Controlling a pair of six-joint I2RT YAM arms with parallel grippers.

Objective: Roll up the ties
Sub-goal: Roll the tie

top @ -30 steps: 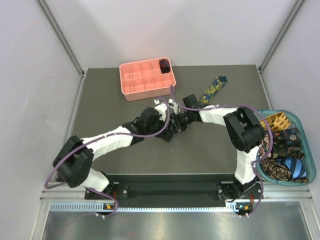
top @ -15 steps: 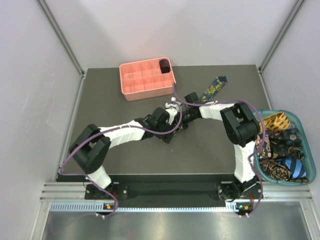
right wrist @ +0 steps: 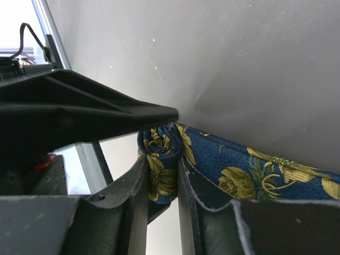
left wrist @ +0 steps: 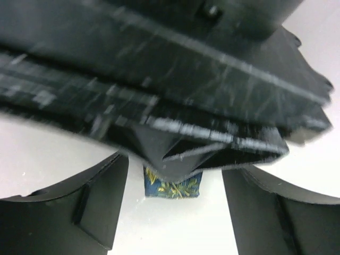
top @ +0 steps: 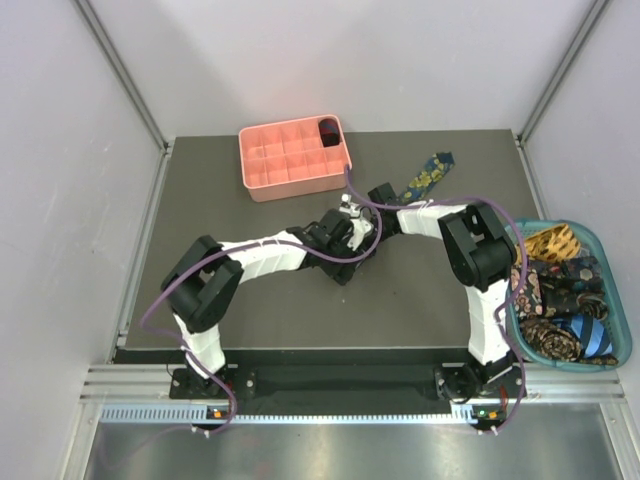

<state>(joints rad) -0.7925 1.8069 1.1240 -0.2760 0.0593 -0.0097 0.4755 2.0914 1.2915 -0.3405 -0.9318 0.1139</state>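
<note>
A navy tie with yellow flowers (top: 426,174) lies on the table's far right part, its pointed end away from the arms. Its near end is rolled into a small coil (right wrist: 161,142). My right gripper (right wrist: 162,178) is shut on that coil, one finger on each side. It sits mid-table in the top view (top: 370,230). My left gripper (left wrist: 175,212) is open, its fingers (left wrist: 101,202) wide apart, facing the coil (left wrist: 173,188) from close by and partly under the right gripper's body. In the top view it (top: 346,240) is right beside the right gripper.
A salmon-pink grid tray (top: 262,165) stands at the back, with a dark maroon coiled tie (top: 328,130) in its far right compartment. A teal basket (top: 612,290) off the table's right edge holds several loose ties (top: 560,300).
My left arm has stretched further right, bringing its gripper up against the right gripper. The right gripper has stayed on the coil, shifting only slightly toward the back.
</note>
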